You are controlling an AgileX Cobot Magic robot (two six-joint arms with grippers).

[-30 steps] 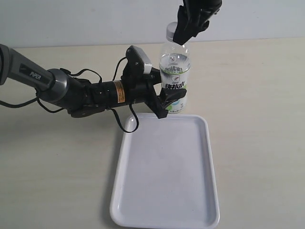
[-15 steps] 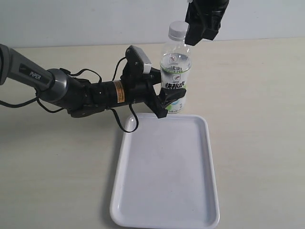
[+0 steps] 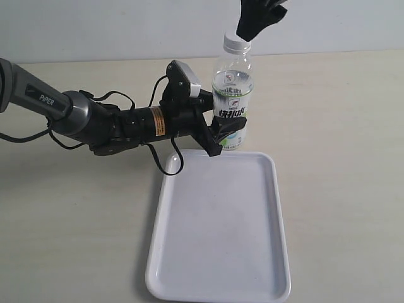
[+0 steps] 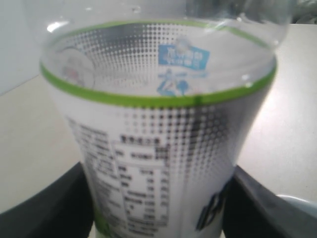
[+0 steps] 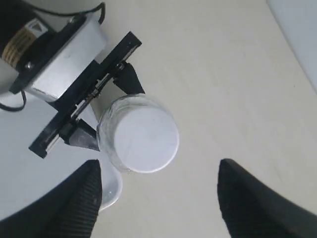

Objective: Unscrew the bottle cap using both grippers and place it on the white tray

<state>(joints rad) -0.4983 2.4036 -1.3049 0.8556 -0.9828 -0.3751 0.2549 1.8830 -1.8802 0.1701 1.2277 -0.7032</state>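
The clear bottle [image 3: 231,95] with its white and green label stands upright on the table just behind the white tray [image 3: 218,227]. My left gripper [image 3: 222,134] is shut on the bottle's lower body; its black fingers [image 4: 47,208] press both sides of the label [image 4: 163,163]. The white bottle cap [image 3: 237,42] sits on the neck, seen from above in the right wrist view as the cap [image 5: 144,141]. My right gripper [image 3: 252,28] hangs open just above and beside the cap, its fingers [image 5: 79,203] spread wide with nothing between them.
The left arm marked PIPER [image 3: 76,117] stretches in from the left with loose cables [image 3: 167,161] drooping toward the tray's back left corner. Bare beige table [image 3: 341,158] lies to the right of bottle and tray.
My right gripper has left the cap, swung right and up, then come back toward it from above. The bottle, the cap and the left gripper have stayed put.
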